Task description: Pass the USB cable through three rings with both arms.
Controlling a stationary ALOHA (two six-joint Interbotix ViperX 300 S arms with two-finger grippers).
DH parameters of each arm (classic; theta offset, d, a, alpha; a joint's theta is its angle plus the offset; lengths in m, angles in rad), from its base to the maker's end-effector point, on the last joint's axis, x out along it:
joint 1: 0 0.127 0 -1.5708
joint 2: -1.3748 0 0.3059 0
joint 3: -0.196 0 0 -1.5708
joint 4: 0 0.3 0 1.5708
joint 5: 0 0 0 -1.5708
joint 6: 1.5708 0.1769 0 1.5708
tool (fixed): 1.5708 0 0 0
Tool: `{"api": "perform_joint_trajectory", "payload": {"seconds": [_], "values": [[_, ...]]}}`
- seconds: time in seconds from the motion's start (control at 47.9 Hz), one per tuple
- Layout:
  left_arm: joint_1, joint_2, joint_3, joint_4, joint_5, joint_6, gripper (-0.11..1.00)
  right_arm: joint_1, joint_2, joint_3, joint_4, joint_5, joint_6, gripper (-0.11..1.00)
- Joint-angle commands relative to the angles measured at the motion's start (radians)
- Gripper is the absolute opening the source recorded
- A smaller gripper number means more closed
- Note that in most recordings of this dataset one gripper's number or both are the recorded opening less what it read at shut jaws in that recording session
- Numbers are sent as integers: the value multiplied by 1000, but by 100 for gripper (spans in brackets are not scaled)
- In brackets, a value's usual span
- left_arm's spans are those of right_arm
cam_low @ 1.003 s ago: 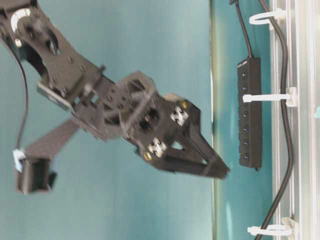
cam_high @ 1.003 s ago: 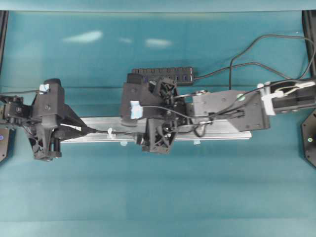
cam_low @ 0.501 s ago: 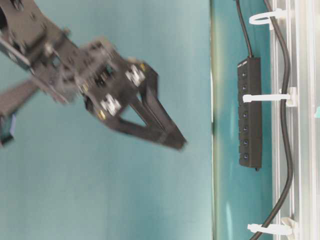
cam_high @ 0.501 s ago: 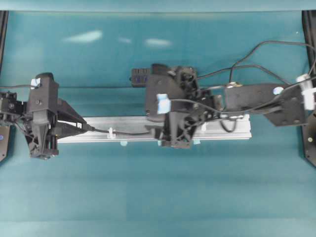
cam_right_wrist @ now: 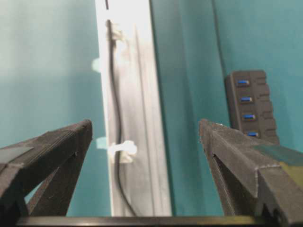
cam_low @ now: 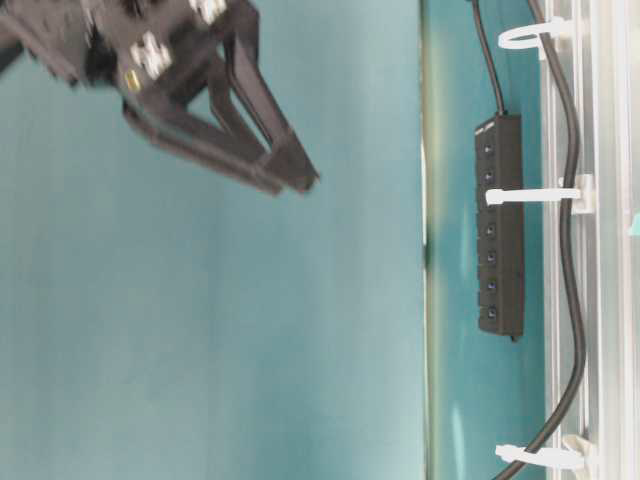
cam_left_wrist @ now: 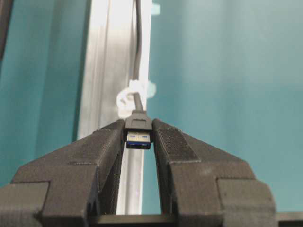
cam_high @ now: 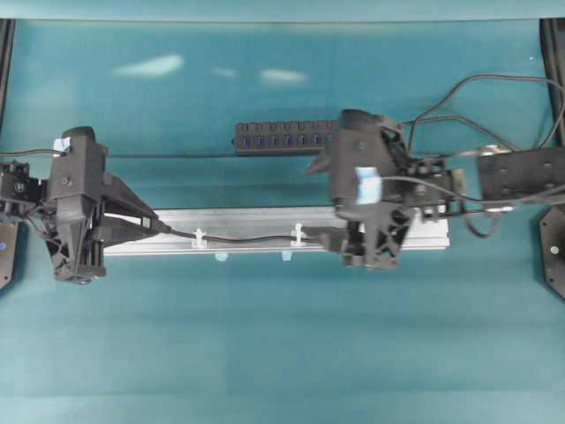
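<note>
At the left end of the silver rail (cam_high: 265,231) my left gripper (cam_left_wrist: 138,142) is pinching the plug of the USB cable (cam_left_wrist: 138,133), blue insert facing my wrist camera, one finger (cam_left_wrist: 102,146) pressed on each side of it. From the plug the black cord runs straight back through the first white ring (cam_left_wrist: 127,98), which stands just beyond my fingertips on the rail's edge. Seen from overhead, the cable (cam_high: 243,238) lies along the rail, threads the first ring (cam_high: 199,238) close to my left gripper (cam_high: 152,225), then the second ring (cam_high: 299,235) farther right along the rail, and disappears under my right arm.

Over the rail's right end my right gripper (cam_right_wrist: 144,130) hangs with its fingers spread wide and nothing between them. Through that gap I see the rail (cam_right_wrist: 142,94) with the cord (cam_right_wrist: 115,94) lying on it, a ring (cam_right_wrist: 122,149) near me and another ring (cam_right_wrist: 115,34) farther along. Right of the rail in this view sits the black multi-port hub (cam_right_wrist: 251,106), blue ports showing.

From table level, my right gripper (cam_low: 290,175) is blurred and high off the rail, well apart from it. All three rings (cam_low: 530,195) show on the rail (cam_low: 600,300) there, and the cable (cam_low: 572,300) runs under each one, bowing gently between them. The hub (cam_low: 500,225) lies beside the rail on the teal table (cam_high: 282,344).
</note>
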Motion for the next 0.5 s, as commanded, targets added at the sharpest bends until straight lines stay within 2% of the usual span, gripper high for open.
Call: {"api": "perform_joint_trajectory", "payload": {"seconds": [0.0,0.48], "values": [[-3,-11,-28,2,-9,9,25,3,-46,15,-3,-40,2,77],[6,-18,-29,2,-9,15,25,3,-152,141,-3,-137,8,77]]}}
